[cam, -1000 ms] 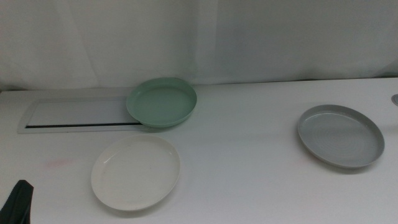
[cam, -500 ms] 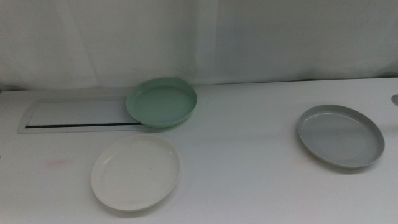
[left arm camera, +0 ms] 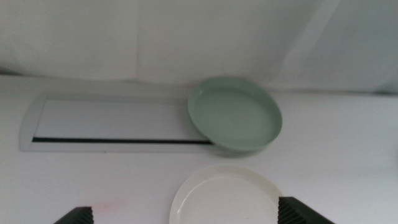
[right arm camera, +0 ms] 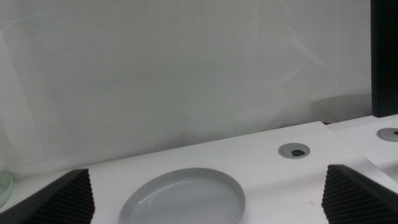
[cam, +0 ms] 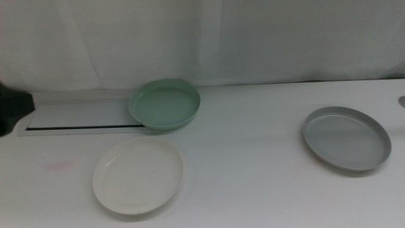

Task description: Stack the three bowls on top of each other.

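Note:
Three bowls lie apart on the white table. The mint green bowl [cam: 164, 103] sits at the back, overlapping the end of a flat white panel. In front of it lies the white bowl [cam: 138, 175], and the grey bowl [cam: 345, 137] is far to the right. A dark part of my left arm [cam: 12, 107] shows at the left edge. My left gripper [left arm camera: 186, 213] is open and holds nothing, hovering left of the white bowl [left arm camera: 225, 196] with the green bowl [left arm camera: 235, 114] beyond. My right gripper [right arm camera: 211, 193] is open short of the grey bowl [right arm camera: 183, 196] and is out of the middle view.
The flat white panel [cam: 79, 117] with a dark slot lies at the back left. A round grommet [right arm camera: 295, 150] sits in the table beyond the grey bowl. A white curtain backs the table.
The left arm's dark tip left the bottom left corner, was out of view half a second ago, and now shows higher at the left edge by the panel. The bowls have not moved.

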Controlling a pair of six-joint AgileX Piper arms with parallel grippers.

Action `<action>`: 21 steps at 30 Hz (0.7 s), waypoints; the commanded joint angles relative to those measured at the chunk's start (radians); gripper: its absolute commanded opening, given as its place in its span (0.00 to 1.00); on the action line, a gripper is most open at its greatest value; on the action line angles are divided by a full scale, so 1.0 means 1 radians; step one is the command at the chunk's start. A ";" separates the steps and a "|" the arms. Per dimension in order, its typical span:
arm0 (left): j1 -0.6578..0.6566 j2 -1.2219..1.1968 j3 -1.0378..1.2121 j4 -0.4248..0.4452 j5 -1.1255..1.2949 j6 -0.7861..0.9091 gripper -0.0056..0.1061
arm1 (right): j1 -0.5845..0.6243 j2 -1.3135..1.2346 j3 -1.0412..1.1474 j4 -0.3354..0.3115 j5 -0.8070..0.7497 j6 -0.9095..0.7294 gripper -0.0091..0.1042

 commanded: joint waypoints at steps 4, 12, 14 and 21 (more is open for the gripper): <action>0.003 0.167 -0.091 -0.013 0.065 0.028 0.74 | -0.005 -0.035 0.005 -0.007 -0.011 -0.001 0.99; 0.003 0.339 -0.098 0.009 0.085 0.028 0.74 | -0.005 -0.035 0.005 -0.007 -0.019 -0.001 0.99; 0.003 0.385 -0.098 0.012 0.090 0.028 0.74 | -0.005 -0.035 0.005 -0.007 -0.019 -0.001 0.99; -0.014 0.574 -0.098 0.014 0.061 0.028 0.74 | -0.005 -0.035 0.005 -0.007 -0.019 -0.001 0.99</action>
